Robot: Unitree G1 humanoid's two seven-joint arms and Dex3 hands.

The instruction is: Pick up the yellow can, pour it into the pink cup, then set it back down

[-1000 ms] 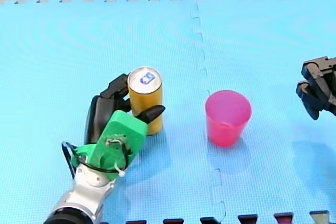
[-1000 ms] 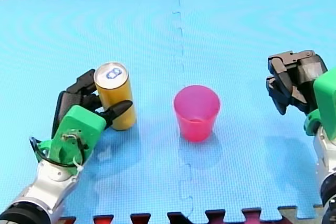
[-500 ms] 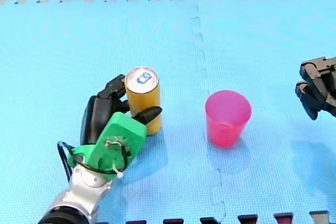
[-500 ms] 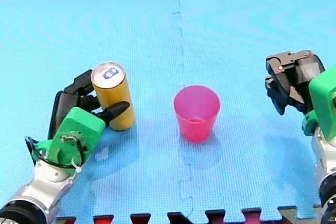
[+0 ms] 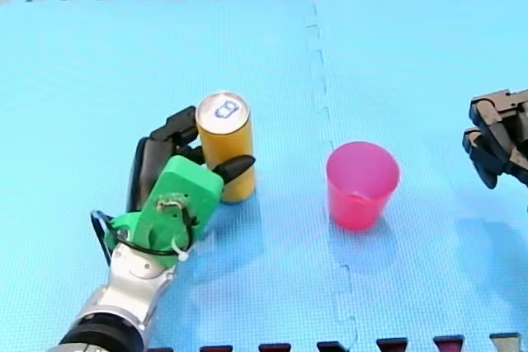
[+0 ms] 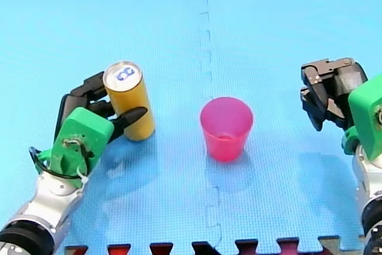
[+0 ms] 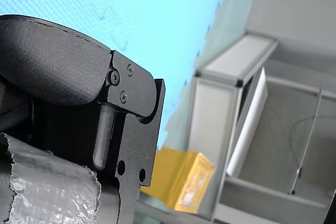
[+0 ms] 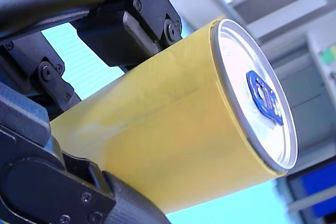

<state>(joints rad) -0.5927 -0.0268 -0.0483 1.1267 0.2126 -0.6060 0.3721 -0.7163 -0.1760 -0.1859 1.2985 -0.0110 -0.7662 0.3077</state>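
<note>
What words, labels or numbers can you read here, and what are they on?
Nothing readable.
Can, in the left hand: blue mark on the lid, no legible letters; side plain yellow.
Yellow packet, first wrist view: label too blurred.
Cup, and right hand at the mat's right edge: no markings.

Blue interlocking foam mat (image 5: 412, 63).
A toothed seam (image 5: 320, 80) crosses it; beyond its edge, grey shelving (image 7: 210, 124) and a yellow packet (image 7: 184, 179).
</note>
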